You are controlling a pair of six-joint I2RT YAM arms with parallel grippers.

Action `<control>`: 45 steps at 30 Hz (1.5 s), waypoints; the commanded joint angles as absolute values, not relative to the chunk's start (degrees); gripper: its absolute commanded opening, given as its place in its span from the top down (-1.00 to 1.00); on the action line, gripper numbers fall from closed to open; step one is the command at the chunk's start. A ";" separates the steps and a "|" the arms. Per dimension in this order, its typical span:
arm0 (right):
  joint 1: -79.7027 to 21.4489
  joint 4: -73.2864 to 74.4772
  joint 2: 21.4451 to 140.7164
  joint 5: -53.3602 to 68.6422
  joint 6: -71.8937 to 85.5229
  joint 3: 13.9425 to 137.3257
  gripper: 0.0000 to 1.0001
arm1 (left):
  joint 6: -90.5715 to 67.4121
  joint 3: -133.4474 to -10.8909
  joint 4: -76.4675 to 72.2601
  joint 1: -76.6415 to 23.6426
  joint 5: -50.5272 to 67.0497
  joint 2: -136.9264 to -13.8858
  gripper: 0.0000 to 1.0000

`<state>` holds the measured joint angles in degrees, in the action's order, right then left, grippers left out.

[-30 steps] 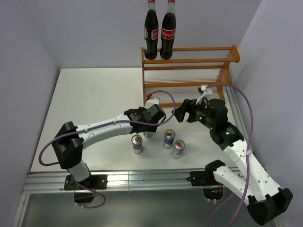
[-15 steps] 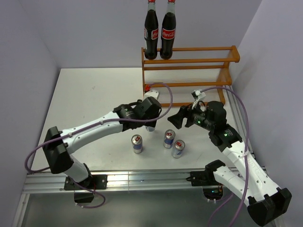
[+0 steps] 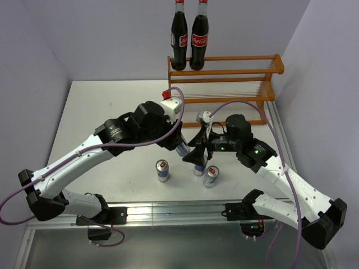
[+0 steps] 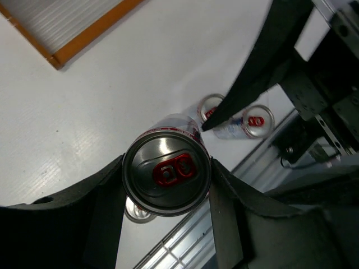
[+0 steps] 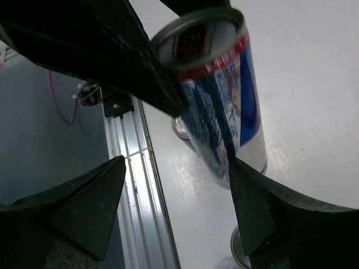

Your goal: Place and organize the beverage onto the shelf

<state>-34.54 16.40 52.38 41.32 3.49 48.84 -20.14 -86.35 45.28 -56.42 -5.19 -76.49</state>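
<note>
The white surface (image 3: 112, 112) fills the middle of the overhead view, with the shelf (image 3: 235, 58) at its upper right edge. The left arm (image 3: 84, 154) reaches in from the lower left and the right arm (image 3: 280, 174) from the lower right, and they meet near the centre, just below the shelf. Two bottles (image 3: 179, 36) (image 3: 198, 36) stand upright, side by side, at the left end of the shelf's top tier; the rest of the shelf holds nothing. The left gripper (image 4: 168, 168) is clamped on a can (image 4: 168, 151), one finger on each side, holding it top up above the surface at frame centre. The right gripper (image 5: 176, 164) is just beside that can, its fingers standing apart and gripping nothing. Three more cans stand upright on the surface below centre: one at the left (image 3: 162, 170), one at the right (image 3: 211, 175), and one between them (image 3: 201, 169), partly hidden under the right gripper.
</note>
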 commanded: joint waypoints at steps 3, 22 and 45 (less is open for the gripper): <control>-40.34 20.56 54.67 38.68 -5.97 56.07 -0.63 | -13.46 -88.86 44.56 -56.07 10.00 -69.97 0.99; -48.42 21.62 60.20 46.32 -9.93 61.00 -0.29 | -5.45 -86.57 47.64 -56.07 20.30 -66.88 1.00; -51.94 18.46 63.81 51.05 -8.79 62.22 0.22 | -4.48 -87.98 47.20 -56.07 20.39 -68.91 0.96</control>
